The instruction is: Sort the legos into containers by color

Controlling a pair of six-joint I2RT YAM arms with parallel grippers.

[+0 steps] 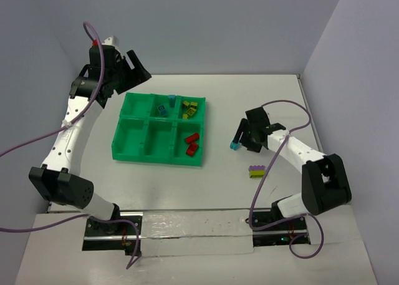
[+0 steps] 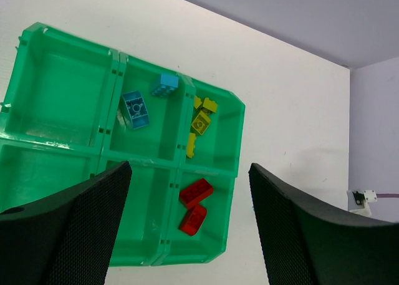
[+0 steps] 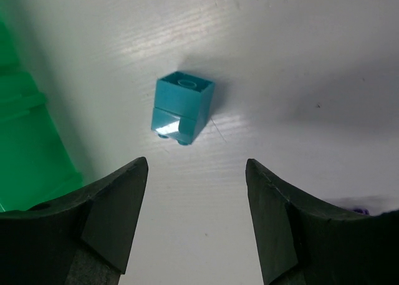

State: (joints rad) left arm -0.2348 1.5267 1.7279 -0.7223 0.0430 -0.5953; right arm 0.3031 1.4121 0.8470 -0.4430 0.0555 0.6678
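Observation:
The green tray (image 1: 134,107) holds cyan legos (image 1: 163,107) in its back middle compartment, yellow-green ones (image 1: 190,108) in the back right and red ones (image 1: 192,144) in the front right. A cyan brick (image 3: 182,107) lies on the table just ahead of my right gripper (image 3: 196,173), which is open and not touching it. In the top view that brick (image 1: 234,145) sits right of the tray at the right gripper (image 1: 239,138). A purple and yellow-green brick (image 1: 256,171) lies nearer the front. My left gripper (image 2: 190,173) hangs open and empty high over the tray (image 2: 56,79).
The tray's edge (image 3: 25,141) shows at the left of the right wrist view, close to the cyan brick. The left arm's gripper (image 1: 136,72) is raised at the tray's back left corner. Walls close the table at the back and right.

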